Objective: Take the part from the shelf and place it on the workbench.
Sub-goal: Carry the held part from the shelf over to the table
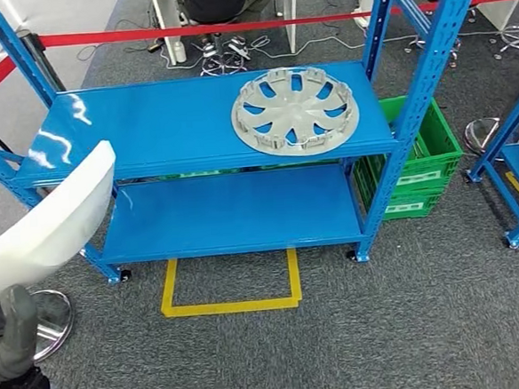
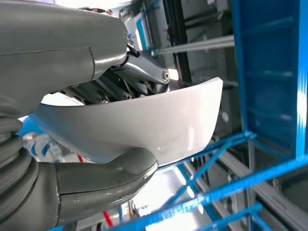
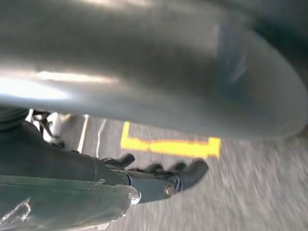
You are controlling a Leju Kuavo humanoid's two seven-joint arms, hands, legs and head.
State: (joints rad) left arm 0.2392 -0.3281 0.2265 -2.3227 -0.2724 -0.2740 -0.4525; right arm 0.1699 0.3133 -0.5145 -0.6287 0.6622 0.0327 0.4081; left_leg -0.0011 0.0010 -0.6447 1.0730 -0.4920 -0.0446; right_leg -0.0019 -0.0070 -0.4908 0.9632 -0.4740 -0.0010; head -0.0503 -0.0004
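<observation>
A long curved white part (image 1: 47, 225) sticks up at the lower left of the head view, its tip level with the blue shelf's (image 1: 171, 120) upper board. My left hand (image 1: 13, 341) grips its lower end. In the left wrist view the thumb (image 2: 109, 180) presses one face of the white part (image 2: 152, 130) and the fingers (image 2: 145, 72) clamp the other. My right hand (image 3: 160, 175) hangs over the grey floor with its dark fingers stretched out and nothing in them.
A silver wheel cover (image 1: 295, 110) lies on the right half of the shelf's upper board. A green crate (image 1: 419, 161) stands on the floor behind the shelf's right post. Yellow tape (image 1: 230, 290) marks a box before the shelf. Red barrier tape (image 1: 198, 28) runs behind.
</observation>
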